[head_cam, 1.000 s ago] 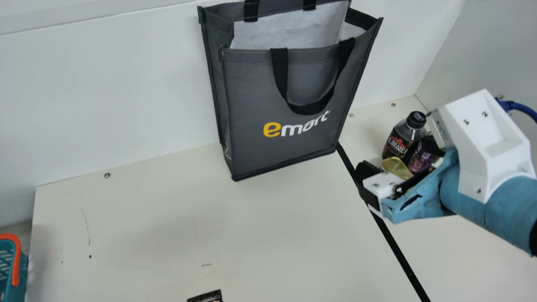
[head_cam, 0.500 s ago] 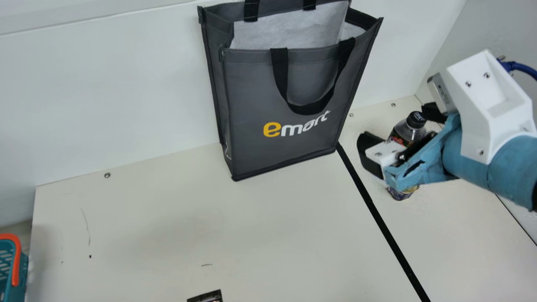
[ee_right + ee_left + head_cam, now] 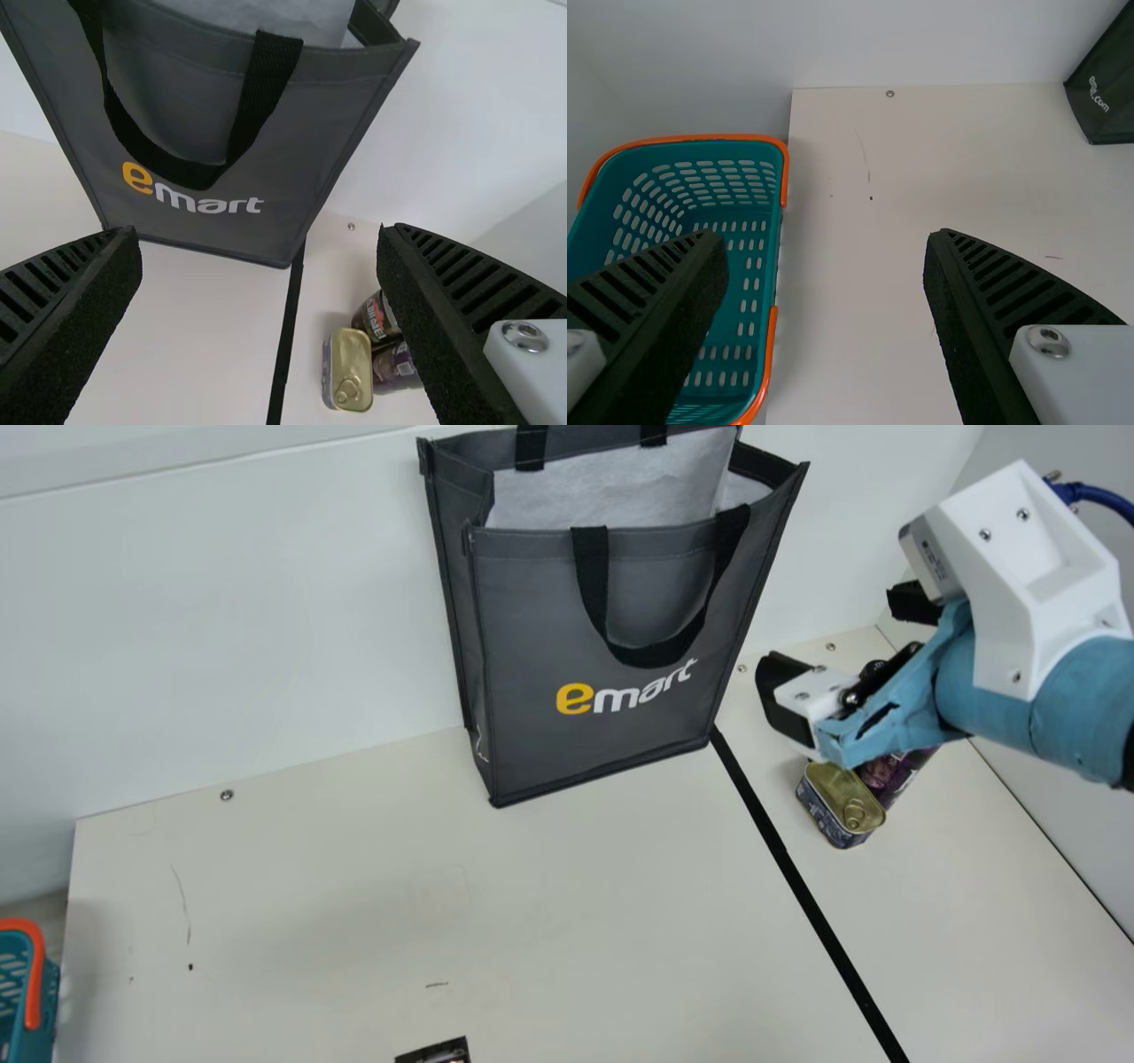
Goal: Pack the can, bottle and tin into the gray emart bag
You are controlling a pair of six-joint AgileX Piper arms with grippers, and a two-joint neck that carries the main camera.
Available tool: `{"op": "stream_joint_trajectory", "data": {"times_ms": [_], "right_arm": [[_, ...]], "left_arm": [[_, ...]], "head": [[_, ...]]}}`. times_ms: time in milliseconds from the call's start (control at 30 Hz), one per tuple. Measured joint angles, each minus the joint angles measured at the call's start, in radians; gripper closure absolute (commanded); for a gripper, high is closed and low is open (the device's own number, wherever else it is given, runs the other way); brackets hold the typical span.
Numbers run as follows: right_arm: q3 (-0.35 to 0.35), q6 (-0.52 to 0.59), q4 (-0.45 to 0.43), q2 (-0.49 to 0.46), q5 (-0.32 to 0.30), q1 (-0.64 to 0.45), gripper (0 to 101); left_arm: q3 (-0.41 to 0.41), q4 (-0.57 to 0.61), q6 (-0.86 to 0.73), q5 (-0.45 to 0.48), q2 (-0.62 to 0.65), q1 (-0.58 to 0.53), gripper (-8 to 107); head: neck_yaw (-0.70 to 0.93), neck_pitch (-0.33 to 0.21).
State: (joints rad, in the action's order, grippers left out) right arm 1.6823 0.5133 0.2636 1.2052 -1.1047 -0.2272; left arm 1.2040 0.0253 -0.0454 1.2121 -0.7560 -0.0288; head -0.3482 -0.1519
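My right gripper hangs open over the right part of the table in the main view, above the bottle, whose cap peeks out behind it. The tin stands on the table below, against the purple can. In the right wrist view my right gripper has nothing between its fingers; the tin, bottle and can are grouped beside one finger. The gray emart bag stands upright at the back, its top open. My left gripper is open and empty in the left wrist view.
A teal basket with orange trim stands beside the table's left edge. The white back wall rises behind the bag. A black line crosses the table left of the tin. A dark object lies at the front edge.
My right gripper has risen away from the tin and can, uncovering the tin and now hiding most of the bottle. The bag has not moved.
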Motion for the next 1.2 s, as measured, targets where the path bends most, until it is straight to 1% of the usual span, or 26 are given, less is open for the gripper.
{"op": "stream_joint_trajectory", "data": {"times_ms": [333, 667, 1200], "right_arm": [[0.104, 0.064, 0.016, 0.089, 0.000, 0.017, 10], [0.228, 0.131, 0.019, 0.188, -0.013, 0.056, 10], [0.432, 0.291, 0.064, 0.331, -0.067, 0.097, 10]], "left_arm": [[0.000, 0.000, 0.000, 0.000, 0.000, 0.000, 9], [0.000, 0.000, 0.000, 0.000, 0.000, 0.000, 9], [0.000, 0.000, 0.000, 0.000, 0.000, 0.000, 9]], "head": [[0.002, 0.000], [0.000, 0.000], [0.000, 0.000]]}}
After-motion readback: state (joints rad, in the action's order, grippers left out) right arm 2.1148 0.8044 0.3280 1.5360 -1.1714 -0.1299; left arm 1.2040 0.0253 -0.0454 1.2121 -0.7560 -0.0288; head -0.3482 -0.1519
